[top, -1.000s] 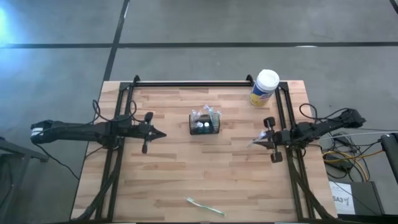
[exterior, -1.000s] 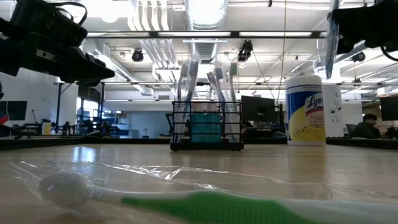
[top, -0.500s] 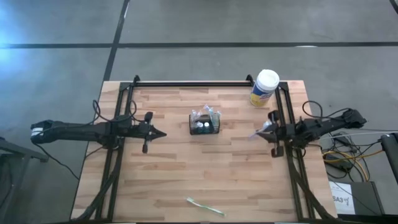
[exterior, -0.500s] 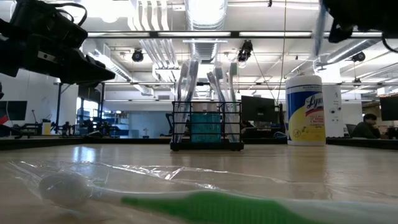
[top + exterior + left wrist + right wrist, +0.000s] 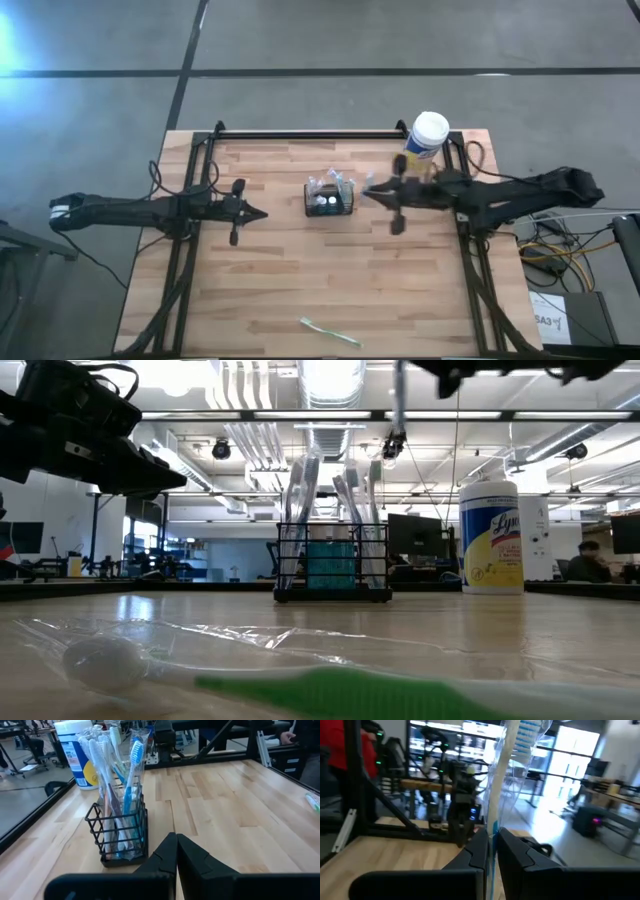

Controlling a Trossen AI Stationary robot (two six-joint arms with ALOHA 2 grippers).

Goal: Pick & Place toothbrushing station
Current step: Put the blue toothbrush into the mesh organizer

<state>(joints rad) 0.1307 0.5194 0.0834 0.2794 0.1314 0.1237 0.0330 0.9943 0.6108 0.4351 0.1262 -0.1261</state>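
The right arm reaches in from the frame's right, its tool [image 5: 372, 191] clamped on a plastic-wrapped toothbrush [image 5: 506, 770] with white handle and blue bristles, just right of the toothbrushing station [image 5: 330, 198]. That black wire caddy, packed with upright wrapped brushes, stands at the middle of the pale wood-plank table [image 5: 300, 280]. The left arm lies level at mid-left, its tool [image 5: 262, 215] pressed together, empty, well apart from the caddy.

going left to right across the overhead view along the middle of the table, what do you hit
left gripper, shut and empty → black toothbrush caddy → right gripper, shut on a wrapped toothbrush → yellow wipes canister, farther back
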